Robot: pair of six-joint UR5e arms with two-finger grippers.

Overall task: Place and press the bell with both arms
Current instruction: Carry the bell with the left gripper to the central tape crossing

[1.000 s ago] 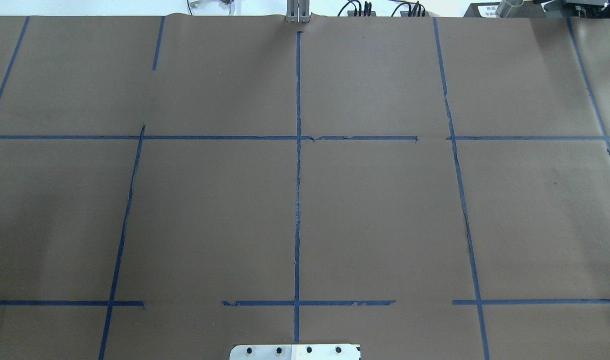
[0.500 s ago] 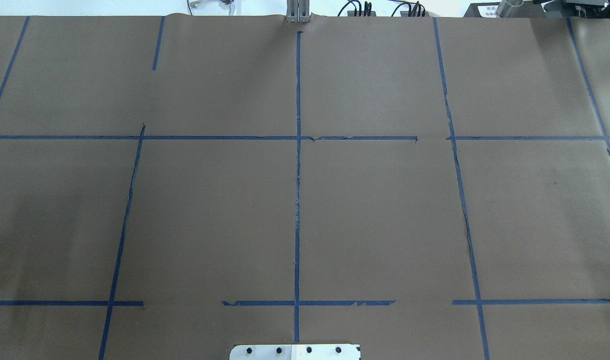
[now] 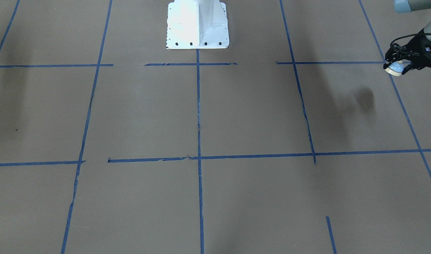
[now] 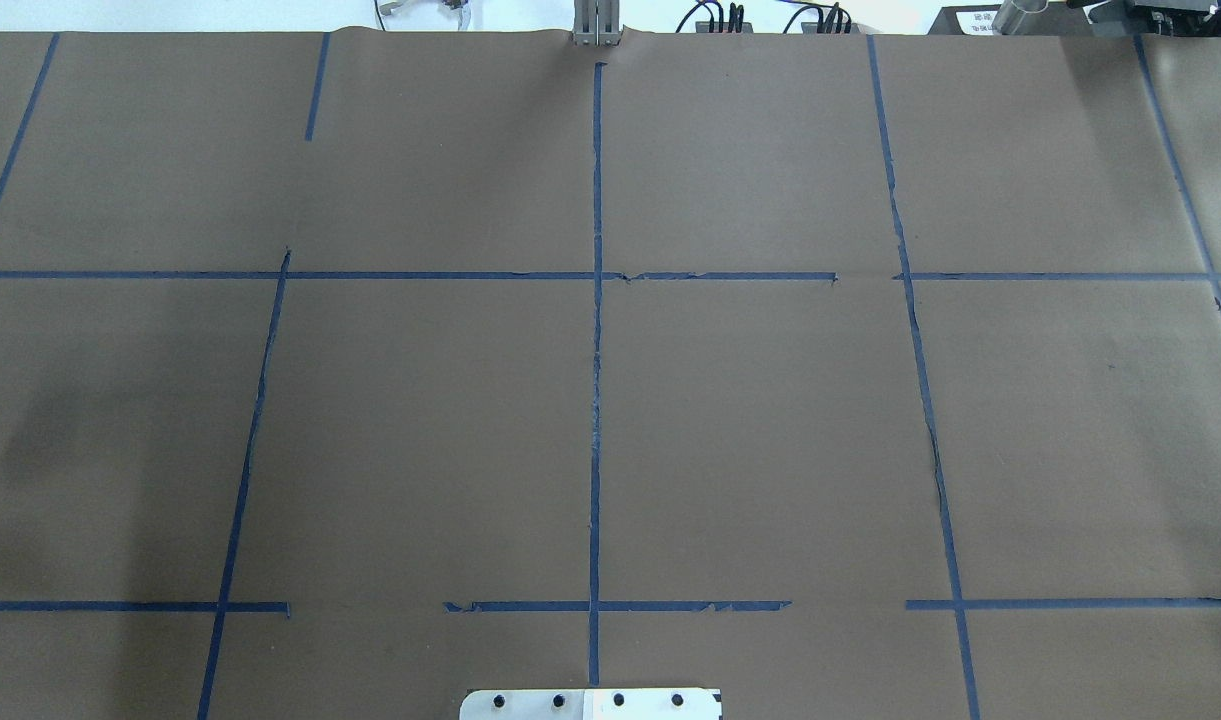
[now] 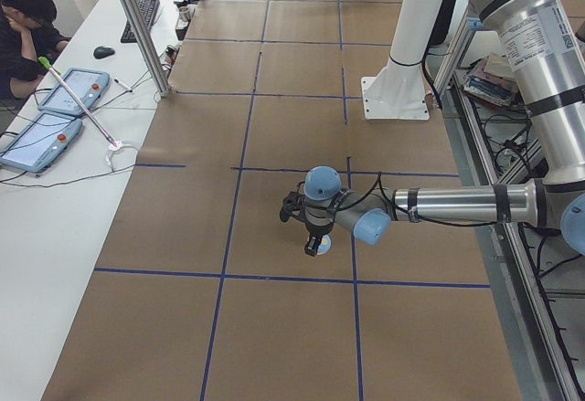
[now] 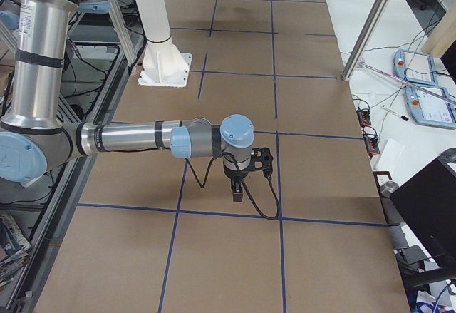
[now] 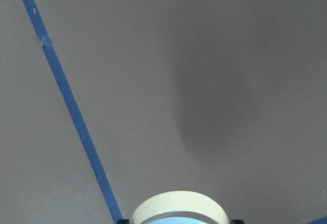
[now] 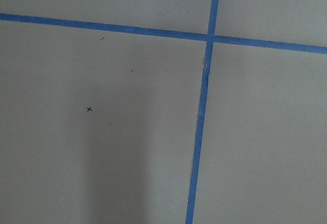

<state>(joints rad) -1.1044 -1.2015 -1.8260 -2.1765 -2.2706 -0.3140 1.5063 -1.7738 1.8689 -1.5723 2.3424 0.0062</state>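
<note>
The light-blue bell [image 3: 394, 69] with its cream base rim is held in my left gripper [image 3: 396, 65], which is shut on it, above the brown table at the view's right edge. In the exterior left view the bell [image 5: 317, 246] hangs under the near arm's gripper [image 5: 314, 235], well above the table, between blue tape lines. The left wrist view shows only the bell's cream rim [image 7: 179, 207] and some of its light-blue part at the bottom edge. My right gripper [image 6: 238, 195] shows only in the exterior right view, pointing down well above the table; I cannot tell if it is open or shut.
The white mounting pedestal [image 3: 197, 24] stands at the robot's side of the table. Blue tape lines [image 4: 596, 400] split the brown paper into squares. A person [image 5: 23, 26] sits at a side table with tablets [image 5: 41, 141]. No arm shows in the overhead view.
In the overhead view a soft shadow at the left edge has spread to the right. No arm or bell shows there in any of the three frames.
</note>
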